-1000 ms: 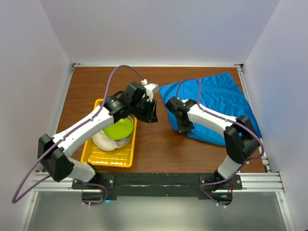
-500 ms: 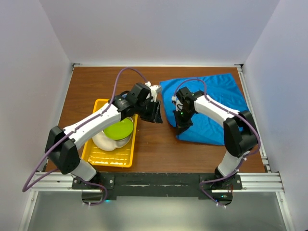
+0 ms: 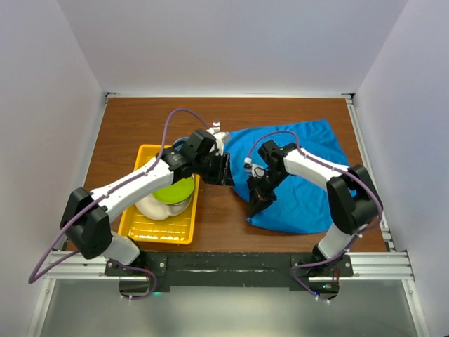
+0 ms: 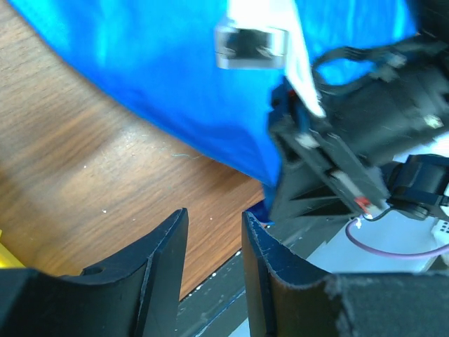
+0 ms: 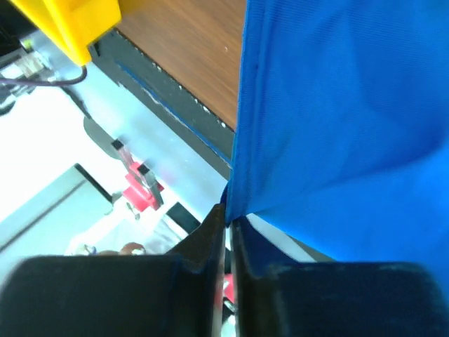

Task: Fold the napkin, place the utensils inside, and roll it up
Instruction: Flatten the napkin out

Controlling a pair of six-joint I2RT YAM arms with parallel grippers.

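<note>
item: table (image 3: 133,126), brown wood, white walls on three sides. open room: bare wood across the far left, a narrow strip between the yellow tray (image 3: 144,228) and the cloth, and a band along the near edge. item: napkin (image 3: 309,168), bright blue, smooth with a slight sheen, lying over the right half of the table, its far corner near the right rail and its near-left corner drawn to a point. item: my right gripper (image 5: 228,221), fingers pressed together on that napkin's left edge, the cloth running taut away from the pinch. item: my left gripper (image 4: 214,225), fingers a narrow gap apart with nothing between them, over bare wood just beside the napkin's left edge and close to my right gripper. item: tray contents, a pale bowl (image 3: 172,191) with a lime-green top.
</note>
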